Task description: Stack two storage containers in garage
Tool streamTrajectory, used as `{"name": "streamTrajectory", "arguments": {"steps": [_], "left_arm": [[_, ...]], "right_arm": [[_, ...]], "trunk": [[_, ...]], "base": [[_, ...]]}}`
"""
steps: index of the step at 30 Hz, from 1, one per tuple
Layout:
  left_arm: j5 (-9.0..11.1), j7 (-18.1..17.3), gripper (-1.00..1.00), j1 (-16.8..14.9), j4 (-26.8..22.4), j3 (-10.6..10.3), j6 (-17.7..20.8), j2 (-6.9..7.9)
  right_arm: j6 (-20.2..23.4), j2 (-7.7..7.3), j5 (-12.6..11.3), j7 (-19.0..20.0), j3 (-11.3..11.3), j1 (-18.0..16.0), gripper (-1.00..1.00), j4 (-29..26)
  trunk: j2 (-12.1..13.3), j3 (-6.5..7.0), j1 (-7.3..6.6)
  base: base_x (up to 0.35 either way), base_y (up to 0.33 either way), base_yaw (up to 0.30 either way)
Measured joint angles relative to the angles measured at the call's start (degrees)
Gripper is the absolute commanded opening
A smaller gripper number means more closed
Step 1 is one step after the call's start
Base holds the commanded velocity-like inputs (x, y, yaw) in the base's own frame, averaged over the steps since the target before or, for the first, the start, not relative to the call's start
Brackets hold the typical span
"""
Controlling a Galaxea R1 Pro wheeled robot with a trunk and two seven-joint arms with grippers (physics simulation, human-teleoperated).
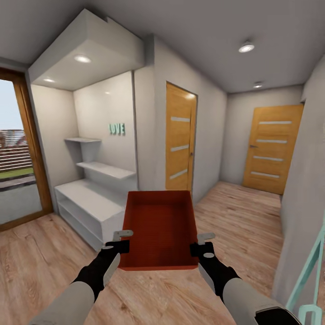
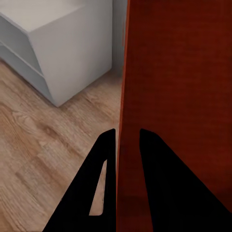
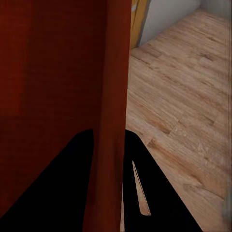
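Observation:
I hold one red-orange open-top storage container (image 1: 159, 228) level in front of me, above a light wood plank floor in a hallway. My left gripper (image 1: 123, 240) is shut on the container's left wall (image 2: 126, 96), one finger on each side of it. My right gripper (image 1: 201, 243) is shut on the right wall (image 3: 113, 96) the same way. The bin is empty inside. Of the two storage containers, this is the one in sight. The garage and its concrete floor are out of view.
A white low shelf unit (image 1: 88, 205) stands ahead on the left, its corner (image 2: 63, 53) close to the bin. Two orange doors (image 1: 179, 144) (image 1: 272, 148) are ahead, both shut. A glass door (image 1: 18, 153) is at far left, and a teal frame (image 1: 311, 271) is at the right.

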Motion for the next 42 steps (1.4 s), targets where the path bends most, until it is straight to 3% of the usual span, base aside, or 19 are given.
{"name": "streamTrajectory", "arguments": {"steps": [34, 42], "left_arm": [[0.0, 0.0, -1.0, 0.0, -0.03, -0.01, 0.04, 0.01], [-0.01, 0.01, -1.0, 0.01, 0.02, 0.06, -0.03, -0.02]], "right_arm": [[0.0, 0.01, 0.0, 0.0, -0.02, 0.0, -1.0, 0.01], [0.0, 0.0, 0.0, 0.01, 0.04, -0.01, -1.0, 0.02]], "trunk": [[0.0, 0.0, 0.0], [0.0, 0.0, 0.0]], "base": [[0.323, 0.101, -0.288], [0.323, 0.107, -0.062]]}}
